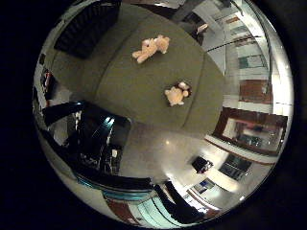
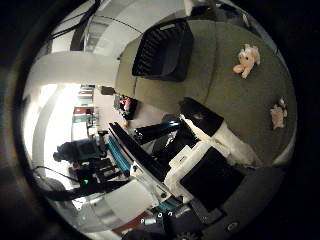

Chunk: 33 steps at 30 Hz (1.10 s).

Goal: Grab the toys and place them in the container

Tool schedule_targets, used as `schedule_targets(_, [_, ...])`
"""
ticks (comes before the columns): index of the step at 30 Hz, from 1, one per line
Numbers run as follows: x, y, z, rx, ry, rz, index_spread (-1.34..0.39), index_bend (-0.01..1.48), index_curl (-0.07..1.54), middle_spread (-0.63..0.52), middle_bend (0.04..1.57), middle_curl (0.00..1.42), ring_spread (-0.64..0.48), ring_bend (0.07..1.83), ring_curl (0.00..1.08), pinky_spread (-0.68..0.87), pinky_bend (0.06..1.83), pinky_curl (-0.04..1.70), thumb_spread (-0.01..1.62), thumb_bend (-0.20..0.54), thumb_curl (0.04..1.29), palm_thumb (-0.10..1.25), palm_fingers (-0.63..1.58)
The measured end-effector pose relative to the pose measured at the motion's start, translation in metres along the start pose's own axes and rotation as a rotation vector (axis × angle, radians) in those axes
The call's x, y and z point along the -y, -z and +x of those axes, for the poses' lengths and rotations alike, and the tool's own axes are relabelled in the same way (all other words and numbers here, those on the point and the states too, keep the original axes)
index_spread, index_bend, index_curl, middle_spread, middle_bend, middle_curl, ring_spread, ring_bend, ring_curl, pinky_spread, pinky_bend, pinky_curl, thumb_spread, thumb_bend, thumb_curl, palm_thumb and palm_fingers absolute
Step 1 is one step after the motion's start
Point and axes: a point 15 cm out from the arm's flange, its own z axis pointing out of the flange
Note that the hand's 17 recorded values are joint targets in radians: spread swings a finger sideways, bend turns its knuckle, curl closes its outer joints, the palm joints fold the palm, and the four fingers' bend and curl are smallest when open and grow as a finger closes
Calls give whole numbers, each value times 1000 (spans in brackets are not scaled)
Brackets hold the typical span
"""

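Two plush toys are seen lying on a wide olive-green table (image 1: pixel 124 81), which is the largest thing in view. A black slatted container (image 2: pixel 162 50) stands on the same table toward one edge, well apart from both toys. The larger toy, a pale tan teddy bear (image 1: pixel 151 48), is laid out flat near the middle of the surface. The smaller plush toy (image 1: pixel 176 94), tan with a dark patch, rests closer to the table's edge, apart from the bear. The hand (image 2: pixel 205 155) is held away from the table, touching nothing; whether its fingers are straight or curled cannot be told.
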Motion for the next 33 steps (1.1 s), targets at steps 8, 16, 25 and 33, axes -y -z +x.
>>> schedule_targets(8, [-10, -10, 7, 21, -32, -21, -404, 200, 415, -57, 182, 279, 130, 278, 198, 379, 345, -1, 1156, -18, 364, 706, 430])
schedule_targets(16, [-11, -15, 40, 2, -47, -35, -413, 192, 410, -59, 184, 283, 124, 287, 197, 374, 343, 0, 1156, -18, 365, 706, 433])
schedule_targets(25, [-6, -19, 106, -43, -45, -55, -400, 172, 353, -56, 185, 286, 132, 318, 211, 368, 443, 26, 1155, -21, 358, 651, 316])
schedule_targets(33, [-25, -41, 197, -109, 23, -129, -407, 168, 308, -41, 185, 293, 138, 315, 223, 343, 524, 62, 1146, -18, 350, 648, 140])
